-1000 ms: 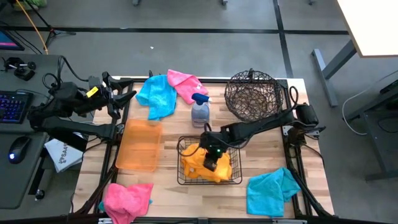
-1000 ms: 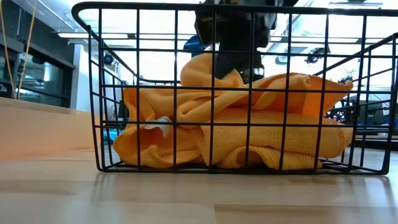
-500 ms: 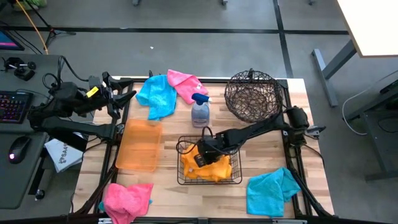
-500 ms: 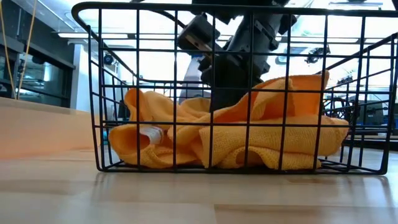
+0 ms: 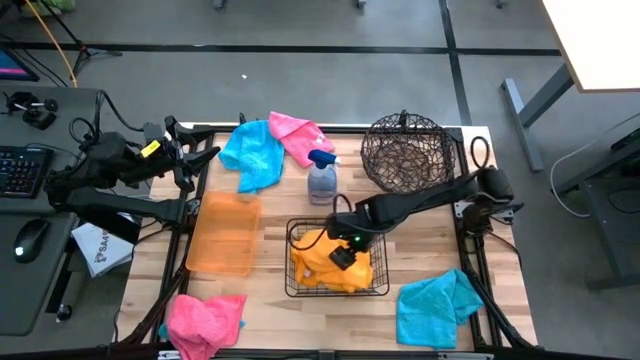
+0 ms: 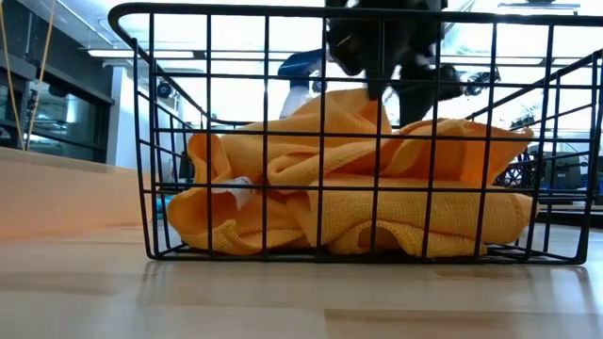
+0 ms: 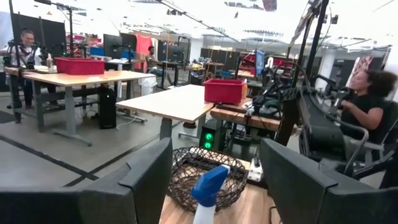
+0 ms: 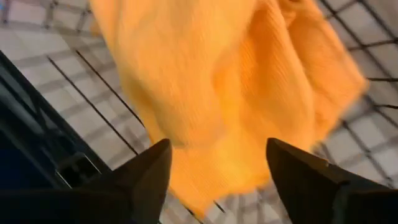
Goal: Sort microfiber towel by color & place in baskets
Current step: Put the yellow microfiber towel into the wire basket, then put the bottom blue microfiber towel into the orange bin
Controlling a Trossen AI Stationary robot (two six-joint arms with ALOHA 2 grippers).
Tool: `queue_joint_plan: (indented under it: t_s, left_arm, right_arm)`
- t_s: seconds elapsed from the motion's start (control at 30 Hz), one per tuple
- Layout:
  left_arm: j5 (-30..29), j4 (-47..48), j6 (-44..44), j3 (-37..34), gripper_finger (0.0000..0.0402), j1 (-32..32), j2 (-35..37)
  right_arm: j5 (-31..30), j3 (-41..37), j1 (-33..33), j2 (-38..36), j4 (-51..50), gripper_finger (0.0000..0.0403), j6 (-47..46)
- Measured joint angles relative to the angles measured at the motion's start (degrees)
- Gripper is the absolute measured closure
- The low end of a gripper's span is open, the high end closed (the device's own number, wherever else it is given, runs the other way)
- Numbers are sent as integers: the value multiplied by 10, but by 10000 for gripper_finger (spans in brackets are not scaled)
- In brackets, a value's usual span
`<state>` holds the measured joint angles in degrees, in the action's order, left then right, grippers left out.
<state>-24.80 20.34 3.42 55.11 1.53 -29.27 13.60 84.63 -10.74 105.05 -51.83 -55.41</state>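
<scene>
Orange microfiber towels [image 5: 325,265] [image 6: 358,188] lie heaped in the black rectangular wire basket [image 5: 296,290] [image 6: 141,141] at mid-table. My right gripper [image 5: 344,256] [image 6: 386,80] [image 8: 217,180] hangs open just over the heap, an orange towel [image 8: 205,81] below its spread fingers. My left gripper [image 5: 197,160] [image 7: 214,186] waits open at the far left, holding nothing. A teal towel [image 5: 250,152] and a pink one [image 5: 298,135] lie at the far edge. Another pink towel [image 5: 205,320] and another teal one [image 5: 435,305] lie near the front.
A flat orange tray [image 5: 222,232] lies left of the wire basket. The dark round wire basket [image 5: 405,152] [image 7: 205,174] stands at the far right. A grey spray bottle with a blue trigger [image 5: 321,178] [image 7: 208,186] stands just behind the rectangular basket.
My right gripper dipped into the rectangular basket with an orange towel, then opened, let it go and rose a little. The towel now lies on the orange heap in the basket.
</scene>
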Motion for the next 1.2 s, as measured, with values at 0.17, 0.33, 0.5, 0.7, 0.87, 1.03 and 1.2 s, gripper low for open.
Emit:
queue_joint_plan:
  t_s: [0.17,0.33,0.5,0.7,0.87,1.03,1.2]
  left_arm:
    - [-5,-1,15,0,173,0,-3]
    - [-14,-14,55,0,173,0,-17]
    - [7,-18,103,0,173,0,-50]
    - [21,-32,138,0,173,0,-112]
    - [29,-82,145,0,173,0,-165]
    - [55,-137,145,0,173,0,-199]
    - [58,-175,146,0,173,0,-213]
  right_arm:
    - [1,27,2,-17,-89,111,83]
    - [-33,35,-10,-61,-114,110,150]
    - [-76,34,-64,-127,-124,110,142]
    - [-101,-50,-192,-218,-130,110,-22]
    - [-82,-201,-322,-269,-81,110,-224]
    - [-14,-324,-366,-262,-23,110,-304]
    - [-9,-382,-364,-235,-20,110,-335]
